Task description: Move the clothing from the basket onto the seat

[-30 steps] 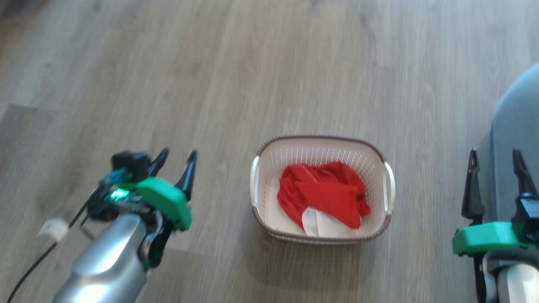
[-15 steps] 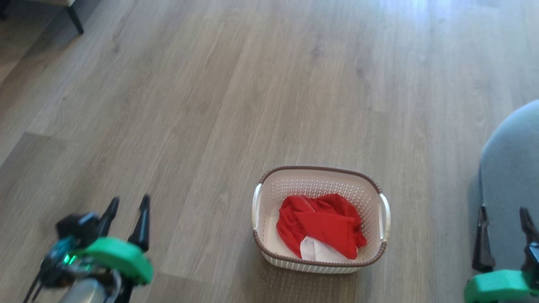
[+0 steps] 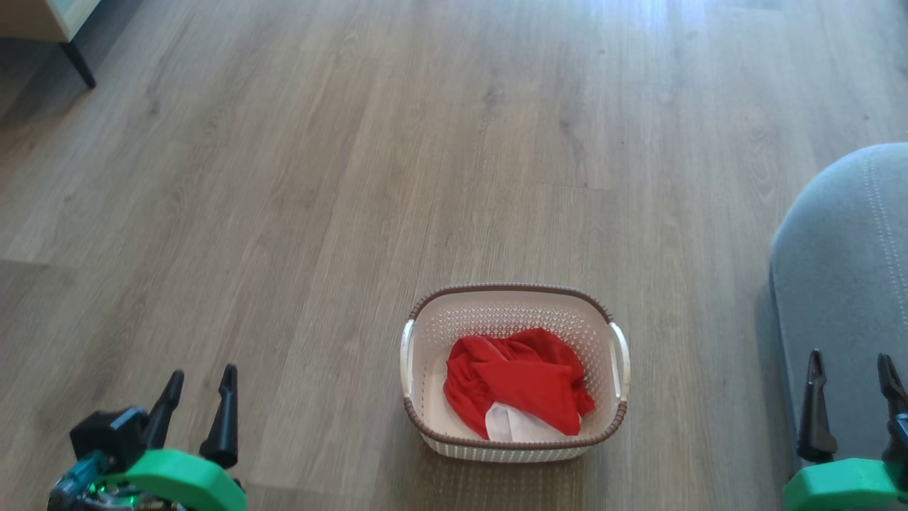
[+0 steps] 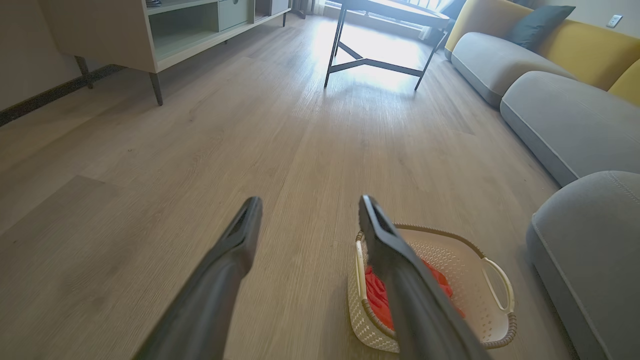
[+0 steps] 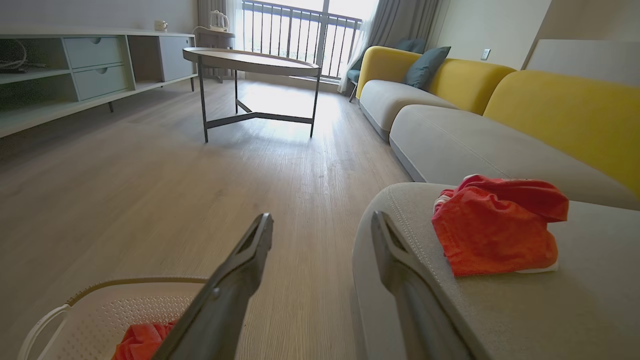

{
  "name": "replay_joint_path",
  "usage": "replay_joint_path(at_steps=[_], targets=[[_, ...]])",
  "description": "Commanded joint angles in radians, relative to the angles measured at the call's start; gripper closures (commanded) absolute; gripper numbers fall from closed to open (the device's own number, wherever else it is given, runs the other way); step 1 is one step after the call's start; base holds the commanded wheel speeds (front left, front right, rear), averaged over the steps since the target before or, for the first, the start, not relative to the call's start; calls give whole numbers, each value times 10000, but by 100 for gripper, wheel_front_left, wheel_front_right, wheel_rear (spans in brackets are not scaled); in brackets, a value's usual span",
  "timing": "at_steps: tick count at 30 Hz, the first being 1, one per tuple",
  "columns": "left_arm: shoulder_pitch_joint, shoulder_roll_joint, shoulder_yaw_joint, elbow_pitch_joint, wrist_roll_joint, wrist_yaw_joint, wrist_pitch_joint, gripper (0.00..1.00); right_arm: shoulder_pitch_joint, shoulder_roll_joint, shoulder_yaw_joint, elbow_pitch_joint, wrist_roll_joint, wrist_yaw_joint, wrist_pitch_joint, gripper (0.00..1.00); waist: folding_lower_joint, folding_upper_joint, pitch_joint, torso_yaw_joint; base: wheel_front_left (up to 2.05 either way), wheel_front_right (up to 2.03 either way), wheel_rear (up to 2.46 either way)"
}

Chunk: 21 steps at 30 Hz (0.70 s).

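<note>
The wooden floor (image 3: pixel 319 177) takes up most of what we see. At its right edge sits the grey seat (image 3: pixel 844 284), rounded and marked with pale stitching. In the right wrist view a red garment (image 5: pixel 495 230) already lies crumpled on it.

The basket (image 3: pixel 507 289) stands on the floor, left of the seat and apart from it. Its long axis runs left to right, with a handle at each end. Inside, the clothing (image 3: pixel 518 383) is a bunched red heap with a white panel at its near edge, lying toward the basket's near side.

The left gripper (image 3: pixel 201 375) and the right gripper (image 3: pixel 849 358) both stand wide open and hold nothing. The basket lies between them, to the right of the left one and to the left of the right one. We judge neither clearly nearer. The right one hangs at the seat's near left edge, so either arm would have to swing inward and down to reach the heap.
</note>
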Motion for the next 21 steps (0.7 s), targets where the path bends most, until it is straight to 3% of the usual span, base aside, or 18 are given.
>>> replay_joint_path(at_steps=[1, 21], targets=[[-285, 206, 490, -335, 125, 46, -97, 0, -153, -129, 219, -301, 76, 69, -47, 0, 1, -1, -27, -78, 0, 0, 0], [-141, 133, 605, -524, 180, 91, -97, 0, -193, -129, 317, -309, 190, 69, -47, 0, 1, -1, 1, -711, 0, 0, 0]])
